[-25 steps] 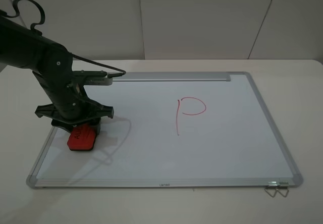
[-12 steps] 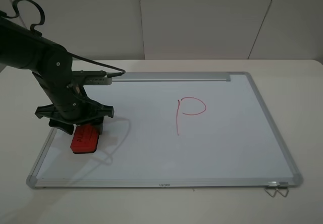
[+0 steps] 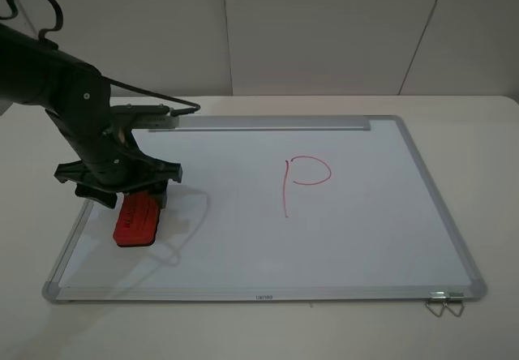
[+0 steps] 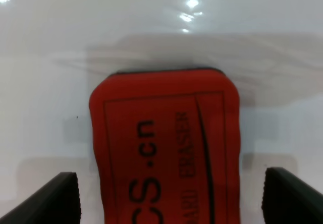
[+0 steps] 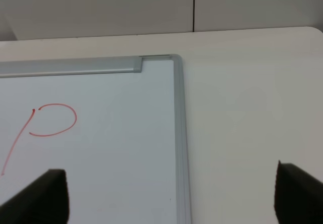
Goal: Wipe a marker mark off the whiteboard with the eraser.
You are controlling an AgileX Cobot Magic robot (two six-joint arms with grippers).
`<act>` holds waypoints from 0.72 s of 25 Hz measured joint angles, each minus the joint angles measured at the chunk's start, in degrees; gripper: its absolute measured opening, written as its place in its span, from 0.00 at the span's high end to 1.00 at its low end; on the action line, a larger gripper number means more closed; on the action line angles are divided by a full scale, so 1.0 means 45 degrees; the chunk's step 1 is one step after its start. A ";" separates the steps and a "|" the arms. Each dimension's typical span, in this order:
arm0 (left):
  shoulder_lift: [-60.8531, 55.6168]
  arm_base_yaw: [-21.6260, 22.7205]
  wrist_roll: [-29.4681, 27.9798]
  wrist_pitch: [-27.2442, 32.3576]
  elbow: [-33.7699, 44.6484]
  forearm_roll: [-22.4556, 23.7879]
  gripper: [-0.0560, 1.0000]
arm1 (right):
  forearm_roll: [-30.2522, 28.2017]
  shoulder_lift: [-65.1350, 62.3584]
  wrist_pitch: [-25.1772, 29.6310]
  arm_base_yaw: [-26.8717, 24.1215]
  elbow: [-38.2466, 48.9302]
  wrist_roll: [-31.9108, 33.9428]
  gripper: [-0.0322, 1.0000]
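The eraser (image 3: 136, 220) lies flat on the whiteboard (image 3: 340, 238) near its left edge, red top up. My left gripper (image 3: 130, 199) hovers just above it, open. In the left wrist view the eraser (image 4: 164, 148) sits between the two dark fingertips (image 4: 55, 199), with a gap on each side. No red circle mark shows anywhere on the board; the only writing is a red letter "P" (image 3: 304, 177). My right gripper (image 5: 172, 196) is open and faces toward the board's far right corner, out of the exterior high view.
A metal tray strip (image 3: 276, 123) runs along the whiteboard's far edge. Metal clips (image 3: 443, 305) lie on the table by the near right corner. The board's silver frame (image 5: 179, 133) runs in front of my right gripper, with the pale table (image 5: 252, 108) beside it.
My left gripper has lifted and drawn back a little from the eraser, showing more of its red top. The eraser stays on the board in nearly the same spot.
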 joint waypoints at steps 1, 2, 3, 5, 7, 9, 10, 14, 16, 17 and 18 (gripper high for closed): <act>-0.0275 0.0000 0.0000 -0.0023 0.0000 0.0096 0.26 | 0.0000 0.0000 0.0000 0.0000 0.0000 0.0000 0.27; -0.0601 0.0000 0.0008 -0.0066 0.0009 0.0215 0.26 | 0.0000 0.0000 0.0000 0.0000 0.0000 0.0000 0.27; -0.0987 0.0000 0.0044 -0.0077 0.0009 0.0339 0.26 | 0.0000 0.0000 0.0000 0.0000 0.0000 0.0000 0.27; -0.1824 0.0000 0.0218 -0.0077 0.0009 0.0600 0.24 | 0.0000 0.0000 0.0000 0.0000 0.0000 0.0000 0.27; -0.2759 0.0000 0.0425 -0.0055 0.0009 0.0782 0.22 | 0.0000 0.0000 0.0000 0.0000 0.0000 0.0000 0.27; -0.3834 0.0000 0.0687 0.0053 0.0009 0.0909 0.22 | 0.0000 0.0000 0.0000 0.0000 0.0000 0.0000 0.27; -0.4385 0.0000 0.0751 0.0157 0.0009 0.1013 0.22 | 0.0000 0.0000 0.0000 0.0000 0.0000 0.0000 0.27; -0.6720 0.0000 0.0861 0.1073 0.0009 0.1605 0.22 | 0.0000 0.0000 0.0000 0.0000 0.0000 0.0000 0.27; -0.7889 0.0000 0.0895 0.1587 0.0009 0.1946 0.22 | 0.0000 0.0000 0.0000 0.0000 0.0000 0.0000 0.27; -0.8509 0.0000 0.0947 0.1836 0.0009 0.2046 0.22 | 0.0000 0.0000 0.0000 0.0000 0.0000 0.0000 0.27; -0.8993 0.0000 0.1076 0.2050 0.0009 0.2104 0.22 | 0.0000 0.0000 0.0000 0.0000 0.0000 0.0000 0.27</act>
